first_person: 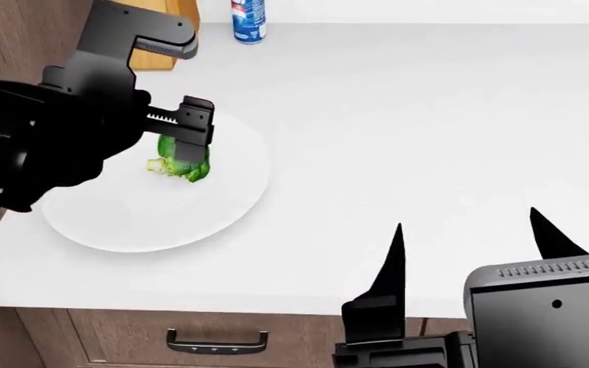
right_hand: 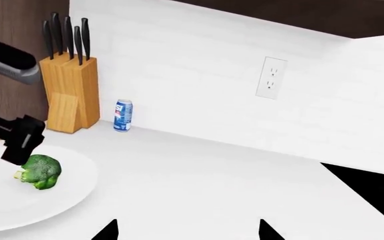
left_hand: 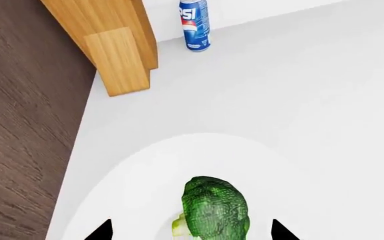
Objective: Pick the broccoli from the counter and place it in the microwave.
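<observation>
Wide white counter [first_person: 428, 123] under everything, white plate [first_person: 100, 222] on it at the near left corner, and the broccoli [first_person: 184, 162] lying on that plate. The left gripper [left_hand: 190, 231] hangs right over it, jaws spread wide, holding nothing, floret between the tips, stem end off to one side. The right gripper [first_person: 468, 238], also open and empty, sits well apart. Left arm's clearly nearer.

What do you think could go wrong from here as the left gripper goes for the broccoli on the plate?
The broccoli lies loose on the smooth white plate, so a finger touching first could push it aside. The left gripper is open around it; descending too far might strike the plate, which sits near the counter edge. I see no microwave in any view, so the carry path is unknown.
</observation>
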Controlling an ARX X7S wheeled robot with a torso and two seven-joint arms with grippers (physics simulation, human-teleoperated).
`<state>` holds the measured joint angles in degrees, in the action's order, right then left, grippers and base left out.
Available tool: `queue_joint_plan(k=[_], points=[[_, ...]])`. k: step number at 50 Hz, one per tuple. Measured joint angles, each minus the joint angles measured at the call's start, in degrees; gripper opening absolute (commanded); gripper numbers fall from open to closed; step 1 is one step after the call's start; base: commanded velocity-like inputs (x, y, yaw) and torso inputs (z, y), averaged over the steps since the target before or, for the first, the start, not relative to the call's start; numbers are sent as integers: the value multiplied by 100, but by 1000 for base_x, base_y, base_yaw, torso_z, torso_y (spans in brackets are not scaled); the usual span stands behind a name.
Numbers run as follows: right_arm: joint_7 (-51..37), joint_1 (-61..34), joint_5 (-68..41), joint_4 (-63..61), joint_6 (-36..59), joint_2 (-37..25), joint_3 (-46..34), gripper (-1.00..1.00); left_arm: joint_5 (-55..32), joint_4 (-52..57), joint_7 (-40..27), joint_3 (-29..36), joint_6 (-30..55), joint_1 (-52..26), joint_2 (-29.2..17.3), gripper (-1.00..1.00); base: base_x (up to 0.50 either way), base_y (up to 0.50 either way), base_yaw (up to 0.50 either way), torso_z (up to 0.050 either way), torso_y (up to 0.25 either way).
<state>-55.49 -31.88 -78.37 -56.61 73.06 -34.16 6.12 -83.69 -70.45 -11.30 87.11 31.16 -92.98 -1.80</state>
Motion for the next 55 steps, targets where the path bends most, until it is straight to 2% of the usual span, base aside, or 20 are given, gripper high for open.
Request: queue_joint_plan(k=[13, 18, 55], points=[[-46, -23, -30, 32, -66, -55, -66, 100, -389, -7, -8, 314, 0, -7, 3, 100, 0, 0, 0, 0, 0], [-40, -6, -3, 31, -101, -64, -95, 100, -399, 0, 35, 370, -108, -28, 4, 100, 0, 0, 0, 18, -222], [14, 188, 101, 26, -396, -148, -226, 100, -379, -12, 36, 426, -535, -125, 4, 100, 0, 0, 0, 10, -80]])
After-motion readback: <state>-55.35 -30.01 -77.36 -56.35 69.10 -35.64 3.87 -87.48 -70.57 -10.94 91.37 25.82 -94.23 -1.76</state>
